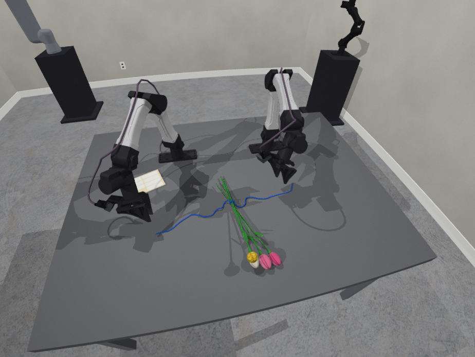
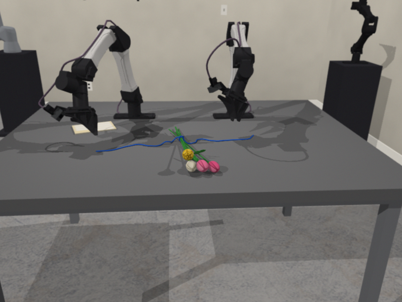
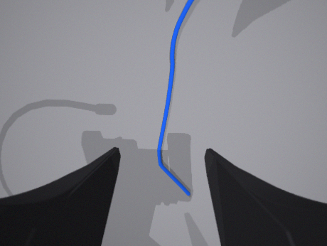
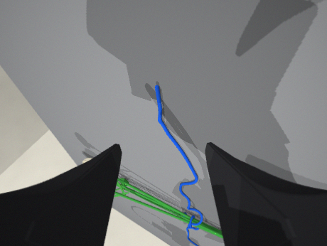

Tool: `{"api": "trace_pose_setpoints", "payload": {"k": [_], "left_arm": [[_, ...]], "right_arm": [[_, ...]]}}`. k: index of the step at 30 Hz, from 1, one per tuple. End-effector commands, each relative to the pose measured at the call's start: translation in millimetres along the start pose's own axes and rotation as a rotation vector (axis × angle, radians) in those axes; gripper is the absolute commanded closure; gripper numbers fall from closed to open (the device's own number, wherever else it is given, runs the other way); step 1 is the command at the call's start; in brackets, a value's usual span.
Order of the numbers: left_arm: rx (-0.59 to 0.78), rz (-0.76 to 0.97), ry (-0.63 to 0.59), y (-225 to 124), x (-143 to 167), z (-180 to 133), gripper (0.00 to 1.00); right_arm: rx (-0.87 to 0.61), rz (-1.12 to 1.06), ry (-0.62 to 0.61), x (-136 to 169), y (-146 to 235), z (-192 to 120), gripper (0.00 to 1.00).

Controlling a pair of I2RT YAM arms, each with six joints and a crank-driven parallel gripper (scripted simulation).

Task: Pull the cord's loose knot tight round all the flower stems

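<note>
The left hand (image 1: 282, 179) (image 2: 236, 119) (image 3: 162, 151) and right hand (image 1: 148, 219) (image 2: 95, 132) (image 4: 163, 146) (fingers well parted) both point downward.
</note>
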State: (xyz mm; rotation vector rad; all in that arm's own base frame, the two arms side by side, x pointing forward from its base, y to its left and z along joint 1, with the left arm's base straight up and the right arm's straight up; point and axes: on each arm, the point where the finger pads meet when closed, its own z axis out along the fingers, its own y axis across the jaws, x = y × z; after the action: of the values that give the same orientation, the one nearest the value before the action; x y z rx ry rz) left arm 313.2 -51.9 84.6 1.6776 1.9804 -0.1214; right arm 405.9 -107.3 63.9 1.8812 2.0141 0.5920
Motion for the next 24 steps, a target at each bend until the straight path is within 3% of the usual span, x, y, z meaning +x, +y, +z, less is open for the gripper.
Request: {"api": "trace_pose_setpoints", "payload": {"k": [1,6,13,24], "left_arm": [[-0.019,-0.123,-0.099,9,-35,11,0.31],[0.052,-0.161,-0.249,4,-110,41,0.31],[0.134,-0.195,-0.378,-6,-181,72,0.31],[0.176,-0.194,-0.394,-16,-201,88,0.31]], "right_arm": [[0.005,-0.004,0.004,0,0,0,0.31],[0.005,-0.004,0.004,0,0,0,0.31],[0.005,-0.004,0.004,0,0,0,0.31],[0.005,-0.004,0.004,0,0,0,0.31]]}}
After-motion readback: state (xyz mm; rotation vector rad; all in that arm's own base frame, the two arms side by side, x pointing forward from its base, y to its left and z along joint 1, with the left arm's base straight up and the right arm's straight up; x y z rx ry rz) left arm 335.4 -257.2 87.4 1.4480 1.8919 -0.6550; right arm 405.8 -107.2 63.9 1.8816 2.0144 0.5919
